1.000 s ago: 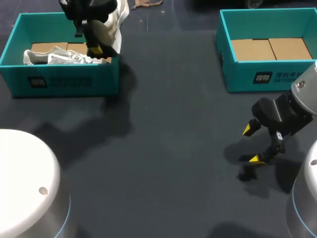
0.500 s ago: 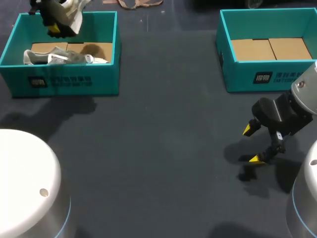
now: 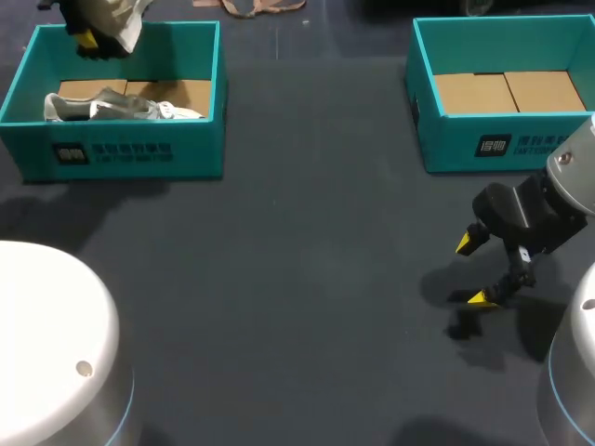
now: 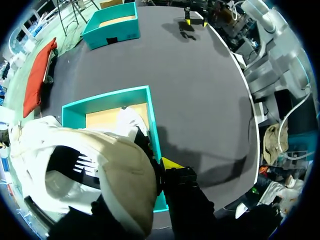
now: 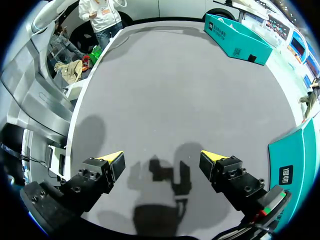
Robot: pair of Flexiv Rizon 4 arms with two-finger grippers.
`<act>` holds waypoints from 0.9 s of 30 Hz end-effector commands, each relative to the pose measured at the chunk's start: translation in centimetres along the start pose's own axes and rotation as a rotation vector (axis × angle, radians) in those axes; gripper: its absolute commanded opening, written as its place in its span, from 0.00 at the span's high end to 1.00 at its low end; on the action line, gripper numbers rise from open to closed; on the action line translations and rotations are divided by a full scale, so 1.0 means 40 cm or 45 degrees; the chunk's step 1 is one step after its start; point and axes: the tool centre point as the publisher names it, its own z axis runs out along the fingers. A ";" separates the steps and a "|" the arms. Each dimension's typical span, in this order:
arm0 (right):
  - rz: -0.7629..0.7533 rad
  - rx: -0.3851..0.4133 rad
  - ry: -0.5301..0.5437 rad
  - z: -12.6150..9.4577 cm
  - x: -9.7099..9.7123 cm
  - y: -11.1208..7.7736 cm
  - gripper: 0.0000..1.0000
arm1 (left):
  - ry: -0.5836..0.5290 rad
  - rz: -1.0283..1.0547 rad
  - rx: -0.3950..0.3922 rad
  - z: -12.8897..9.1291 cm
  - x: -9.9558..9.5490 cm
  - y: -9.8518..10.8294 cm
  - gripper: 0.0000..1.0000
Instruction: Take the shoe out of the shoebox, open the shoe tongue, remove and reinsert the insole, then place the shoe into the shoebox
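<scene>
A white and beige shoe [image 3: 119,17] hangs over the far left corner of the left teal shoebox [image 3: 121,153], with my left gripper [image 3: 88,39] shut on it. In the left wrist view the shoe [image 4: 100,170] fills the space beside the one yellow fingertip [image 4: 170,162] that shows, and the shoebox [image 4: 152,125] lies below. A second pale shoe [image 3: 112,107] lies inside that box on its cardboard floor. My right gripper [image 3: 479,271] stands open and holds nothing above the bare table, near the front right; it shows too in its wrist view [image 5: 162,160].
A second teal shoebox [image 3: 502,144] with only cardboard inside stands at the back right, close behind my right gripper. A loose brownish lace or strap [image 3: 265,7] lies at the far table edge. Dark table surface spreads between the two boxes.
My left gripper carried the shoe from above the box's right part leftward and back, to its far left corner. The right arm has kept still.
</scene>
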 end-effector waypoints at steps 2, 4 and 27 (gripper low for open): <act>0.000 0.002 -0.002 0.001 0.002 0.000 0.00 | -0.013 -0.038 -0.015 0.006 -0.059 0.091 1.00; 0.000 0.002 -0.002 0.001 0.002 0.000 0.00 | -0.009 -0.060 -0.018 0.007 -0.074 0.125 1.00; 0.000 0.002 -0.002 0.001 0.002 0.000 0.00 | 0.088 0.883 -0.038 -0.001 -0.161 0.365 1.00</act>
